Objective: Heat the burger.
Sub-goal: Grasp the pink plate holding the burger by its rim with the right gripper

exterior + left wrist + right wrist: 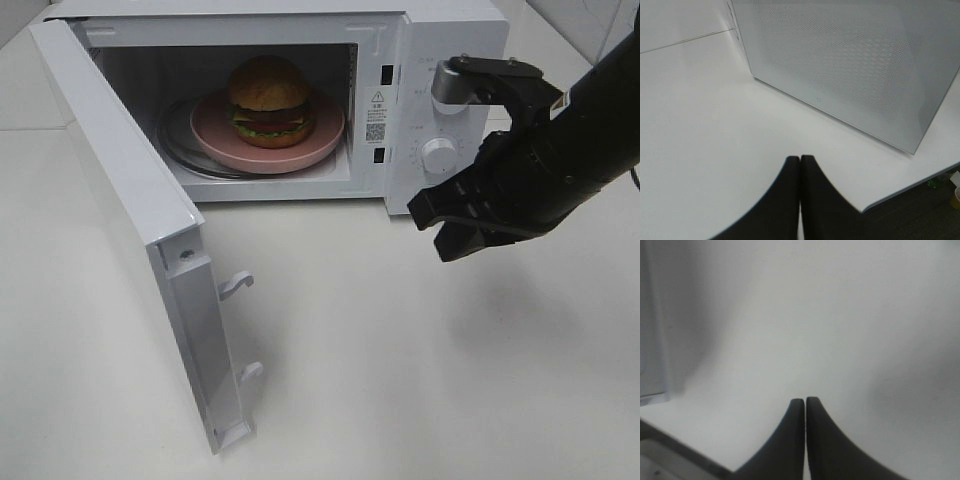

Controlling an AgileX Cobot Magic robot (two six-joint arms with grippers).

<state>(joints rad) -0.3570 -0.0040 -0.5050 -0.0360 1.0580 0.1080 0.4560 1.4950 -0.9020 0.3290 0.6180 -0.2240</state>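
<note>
Right gripper (441, 228), its jaws pressed together and empty, hangs before the microwave (412, 50). Left gripper (800, 161) is likewise closed, holding nothing. The burger (268, 95) sits on a pink plate (215, 135) inside the open microwave.

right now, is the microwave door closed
No, the microwave door stands swung wide open, with the burger on its pink plate visible inside.

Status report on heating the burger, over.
Left end effector shut, empty. Right end effector shut, empty, near the dial. Burger on plate inside microwave. Door wide open.
</note>
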